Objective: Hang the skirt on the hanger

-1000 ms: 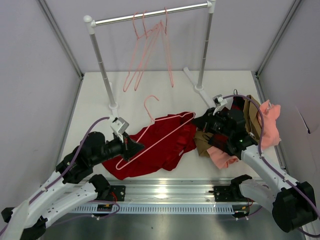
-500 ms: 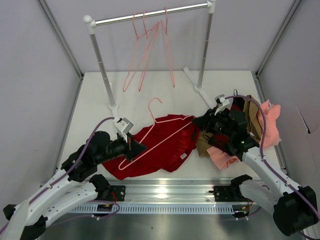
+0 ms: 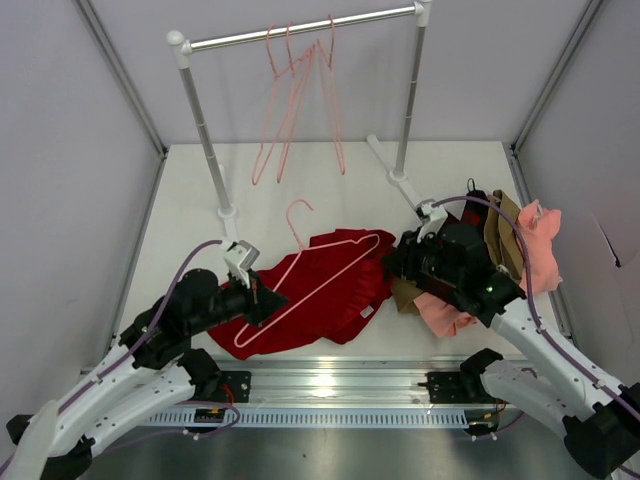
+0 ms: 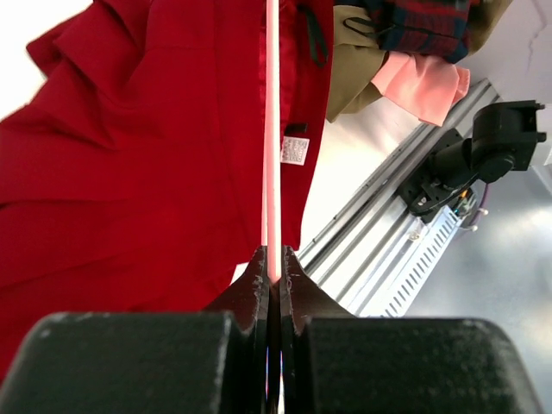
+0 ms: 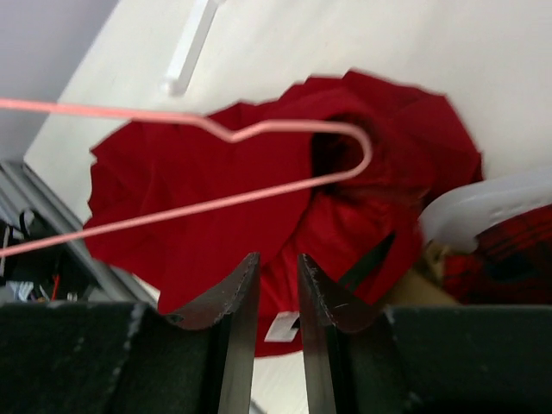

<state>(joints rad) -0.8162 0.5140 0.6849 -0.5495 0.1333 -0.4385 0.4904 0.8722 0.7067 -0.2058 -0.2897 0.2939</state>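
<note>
Meanwhile, the left pincer is clamped flat on the left shoulder wire of the hanger, at the frame's 7 o'clock corner. The frame lies across the skirt, which sprawls on the table at about 6 o'clock. The right pincer, parted by only a slit and holding nothing, hovers over the skirt's 3 o'clock edge, near the hanger's rounded shoulder.

Trouble looks likeliest on that side. A pinch there could take the wire along with the cloth, or catch the tan garment and the plaid garment lying just beside the skirt. Held at one corner only, the thin hanger may also swivel in the left grip once cloth drags on it.

Room is tight at 3 o'clock, where the salmon-pink garment crowds the pile, and at 6 o'clock, where the skirt's edge nears the metal rail. Bare table opens from 9 to 12 o'clock, short of the rack.
</note>
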